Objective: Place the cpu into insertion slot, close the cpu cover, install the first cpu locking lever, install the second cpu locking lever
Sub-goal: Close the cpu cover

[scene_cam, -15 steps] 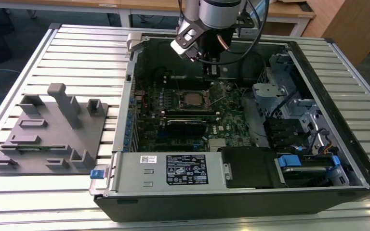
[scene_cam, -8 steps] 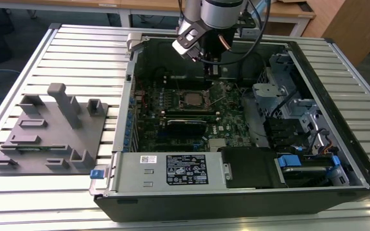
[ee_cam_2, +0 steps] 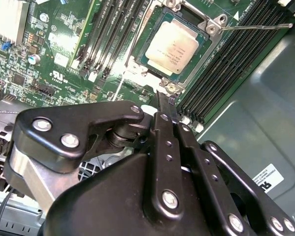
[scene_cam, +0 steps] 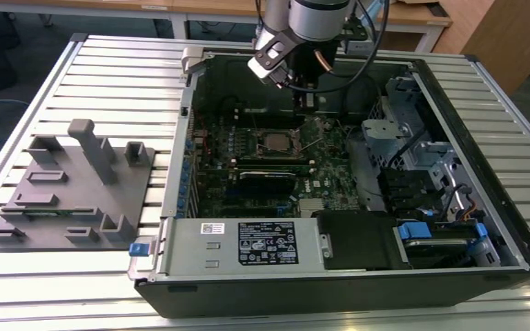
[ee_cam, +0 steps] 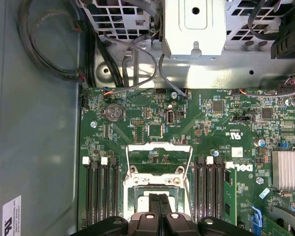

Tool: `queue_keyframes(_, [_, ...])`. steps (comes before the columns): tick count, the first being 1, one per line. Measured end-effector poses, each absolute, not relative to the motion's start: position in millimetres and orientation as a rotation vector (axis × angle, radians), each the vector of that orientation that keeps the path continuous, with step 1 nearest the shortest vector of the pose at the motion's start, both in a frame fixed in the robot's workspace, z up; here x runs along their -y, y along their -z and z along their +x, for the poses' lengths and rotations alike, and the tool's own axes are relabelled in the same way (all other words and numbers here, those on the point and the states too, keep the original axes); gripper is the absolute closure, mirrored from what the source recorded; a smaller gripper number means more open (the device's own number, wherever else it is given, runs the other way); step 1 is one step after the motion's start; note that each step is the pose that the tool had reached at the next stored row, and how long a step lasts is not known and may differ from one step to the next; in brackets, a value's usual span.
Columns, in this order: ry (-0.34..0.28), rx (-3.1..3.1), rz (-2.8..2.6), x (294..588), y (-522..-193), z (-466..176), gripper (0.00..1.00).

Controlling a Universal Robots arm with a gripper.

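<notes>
The cpu (ee_cam_2: 173, 42), a pale square chip, lies in the insertion slot (ee_cam_2: 211, 30) on the green motherboard. The cpu cover (ee_cam: 159, 147), a thin silvery frame with a square window, stands tilted up at the far side of the slot (ee_cam: 157, 188). A thin metal locking lever (ee_cam_2: 255, 26) sticks out sideways from one socket corner. My gripper (ee_cam_2: 164, 101) hangs just above the slot's near edge, its black fingers pressed together and shut on nothing. In the exterior view the gripper (scene_cam: 308, 105) hovers behind the socket (scene_cam: 275, 141), inside the open computer case.
Black memory slots (ee_cam: 99, 189) flank the socket on both sides. A grey power supply box (scene_cam: 246, 243) and a drive cage (scene_cam: 413, 148) fill the case's front and the exterior view's right. A grey fixture block (scene_cam: 72, 186) stands on the slatted table at the exterior view's left.
</notes>
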State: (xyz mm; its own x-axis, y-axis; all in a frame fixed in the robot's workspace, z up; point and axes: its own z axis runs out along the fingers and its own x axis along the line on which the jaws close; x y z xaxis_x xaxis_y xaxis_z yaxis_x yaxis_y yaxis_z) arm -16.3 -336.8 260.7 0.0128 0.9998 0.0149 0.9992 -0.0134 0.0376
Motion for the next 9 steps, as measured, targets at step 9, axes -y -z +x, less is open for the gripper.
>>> queue_keyframes(9, [-0.058,-2.195,2.224,336.8,-260.5,-14.2,0.9])
